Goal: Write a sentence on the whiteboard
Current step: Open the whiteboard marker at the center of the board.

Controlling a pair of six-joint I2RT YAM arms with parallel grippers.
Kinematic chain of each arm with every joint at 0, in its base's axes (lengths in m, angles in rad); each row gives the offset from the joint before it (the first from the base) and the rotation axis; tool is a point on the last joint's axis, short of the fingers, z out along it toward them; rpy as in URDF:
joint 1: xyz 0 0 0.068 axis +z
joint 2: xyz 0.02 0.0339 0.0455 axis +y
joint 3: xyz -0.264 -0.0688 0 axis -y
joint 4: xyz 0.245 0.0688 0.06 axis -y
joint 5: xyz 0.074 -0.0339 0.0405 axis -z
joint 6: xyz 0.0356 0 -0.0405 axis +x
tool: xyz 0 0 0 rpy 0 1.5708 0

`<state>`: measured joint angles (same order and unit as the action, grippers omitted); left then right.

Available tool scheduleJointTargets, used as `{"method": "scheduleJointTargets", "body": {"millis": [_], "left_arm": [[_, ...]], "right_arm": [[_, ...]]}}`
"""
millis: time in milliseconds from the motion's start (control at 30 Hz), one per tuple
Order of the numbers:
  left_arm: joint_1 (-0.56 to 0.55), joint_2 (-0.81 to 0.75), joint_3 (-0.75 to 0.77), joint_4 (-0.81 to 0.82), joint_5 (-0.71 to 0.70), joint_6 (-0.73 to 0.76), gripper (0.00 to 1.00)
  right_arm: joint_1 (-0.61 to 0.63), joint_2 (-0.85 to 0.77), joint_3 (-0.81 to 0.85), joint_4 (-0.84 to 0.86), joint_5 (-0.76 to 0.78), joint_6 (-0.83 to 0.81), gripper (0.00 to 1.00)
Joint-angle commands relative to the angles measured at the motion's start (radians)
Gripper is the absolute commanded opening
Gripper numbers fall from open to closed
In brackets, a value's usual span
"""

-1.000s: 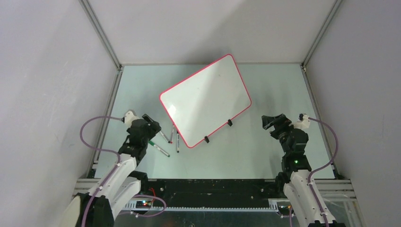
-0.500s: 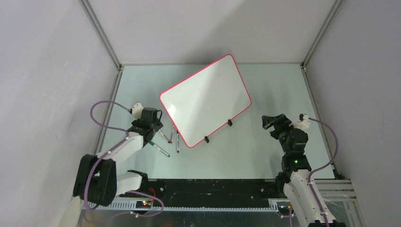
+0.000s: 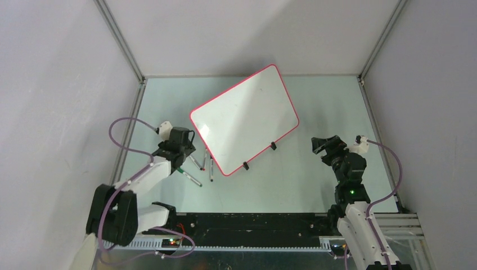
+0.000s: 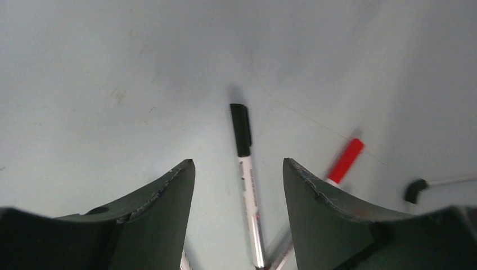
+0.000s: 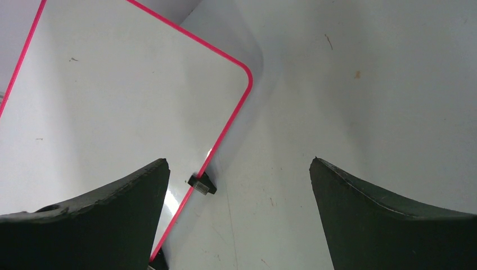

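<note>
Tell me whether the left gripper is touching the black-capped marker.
Apart. The left wrist view shows the black-capped marker lying between the left gripper's open fingers, with table visible on either side of it.

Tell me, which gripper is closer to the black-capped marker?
Left. The left gripper hangs just over the black-capped marker, which shows between its open fingers; the right gripper sits far off, on the whiteboard's other side.

Soft overhead light, blurry wrist views
</note>
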<state>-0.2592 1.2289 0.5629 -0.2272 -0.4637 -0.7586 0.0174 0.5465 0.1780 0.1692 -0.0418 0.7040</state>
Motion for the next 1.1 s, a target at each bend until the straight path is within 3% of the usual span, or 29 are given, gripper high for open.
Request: {"method": "scheduleJointTargets", "body": {"millis": [0,233,367,600,700,800,967,1067], "left_arm": [[-0.038,-0.169,-0.043,0.062,-0.026,0.06,0.66],[-0.047,-0.443,-0.191,0.12,0.085,0.162,0.68],[-0.047,-0.505,-0.213,0.036,0.037,0.074,0.65],[-0.084,-0.529,-0.174,-0.148,0.115,-0.004,0.56],[-0.131,-0.55,-0.116,-0.38,-0.037,-0.192,0.55],[-0.167,-0.57,-0.09,-0.527,-0.063,-0.323,0.52],[-0.182,-0.57,-0.09,-0.575,-0.079,-0.404,0.61],[-0.18,-0.538,-0.097,-0.549,-0.081,-0.415,0.62]], "right_arm": [[-0.004,0.004,0.025,0.029,0.013,0.002,1.0],[-0.004,0.006,0.023,0.034,0.01,0.002,0.98],[-0.004,0.005,0.024,0.032,0.011,0.001,0.98],[-0.004,0.002,0.022,0.038,0.011,0.0,0.97],[-0.004,0.003,0.022,0.037,0.011,0.0,0.97],[-0.004,0.0,0.022,0.036,0.011,0.0,0.98],[-0.005,-0.006,0.022,0.034,0.005,0.001,0.97],[-0.006,-0.011,0.021,0.031,0.007,0.001,0.97]]}}
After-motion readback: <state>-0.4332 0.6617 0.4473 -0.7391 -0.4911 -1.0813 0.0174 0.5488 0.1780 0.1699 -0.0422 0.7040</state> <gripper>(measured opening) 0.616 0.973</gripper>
